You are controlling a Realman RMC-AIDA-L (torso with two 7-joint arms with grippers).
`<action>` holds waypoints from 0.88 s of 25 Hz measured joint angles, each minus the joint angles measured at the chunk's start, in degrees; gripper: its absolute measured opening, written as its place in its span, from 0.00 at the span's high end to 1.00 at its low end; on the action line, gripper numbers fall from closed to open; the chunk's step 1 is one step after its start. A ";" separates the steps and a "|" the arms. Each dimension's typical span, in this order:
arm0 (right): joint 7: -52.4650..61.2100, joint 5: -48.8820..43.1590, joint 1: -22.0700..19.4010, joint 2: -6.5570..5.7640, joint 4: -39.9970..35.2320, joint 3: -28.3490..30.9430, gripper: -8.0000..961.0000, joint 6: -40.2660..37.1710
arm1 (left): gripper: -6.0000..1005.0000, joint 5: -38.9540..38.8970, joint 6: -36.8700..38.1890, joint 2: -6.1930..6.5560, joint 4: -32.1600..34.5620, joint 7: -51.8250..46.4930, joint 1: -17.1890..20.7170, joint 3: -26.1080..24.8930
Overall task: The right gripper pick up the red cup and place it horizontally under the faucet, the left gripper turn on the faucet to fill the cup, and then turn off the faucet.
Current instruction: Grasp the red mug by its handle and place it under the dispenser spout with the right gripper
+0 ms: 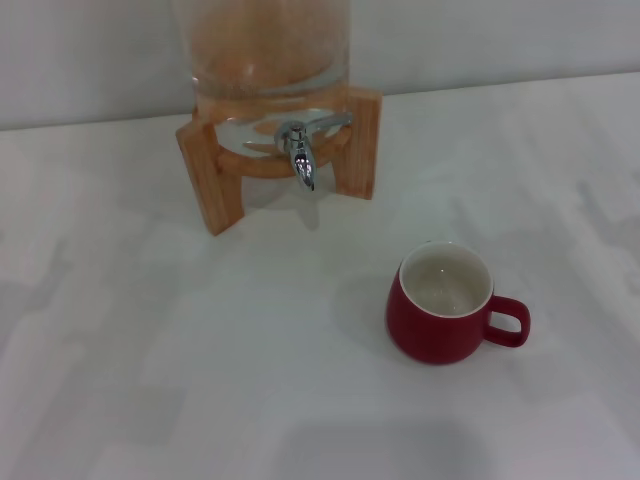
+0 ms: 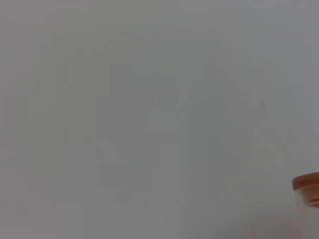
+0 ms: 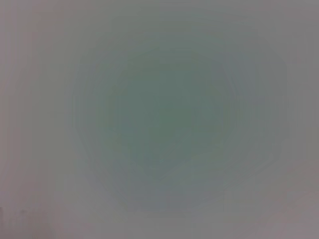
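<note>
The red cup stands upright on the white table in the head view, right of centre, its handle pointing right and its cream inside showing. The chrome faucet sticks out from the glass dispenser in its wooden stand at the back, to the left of and beyond the cup. Its spout points down over bare table. Neither gripper shows in any view. The right wrist view holds only a blank grey surface.
The white table stretches around the cup and stand, with a pale wall behind. In the left wrist view only a wooden piece shows at the edge against a blank wall.
</note>
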 joint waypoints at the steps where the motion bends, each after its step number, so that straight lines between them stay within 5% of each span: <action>1: 0.01 0.00 -0.01 0.00 0.00 0.00 0.13 -0.01 | 0.13 -0.01 0.00 0.00 -0.01 -0.02 0.00 0.00; 22: 0.02 0.01 -0.06 0.00 0.09 0.02 0.13 0.34 | 0.13 -14.41 -0.16 -0.41 -1.34 -8.80 0.00 0.09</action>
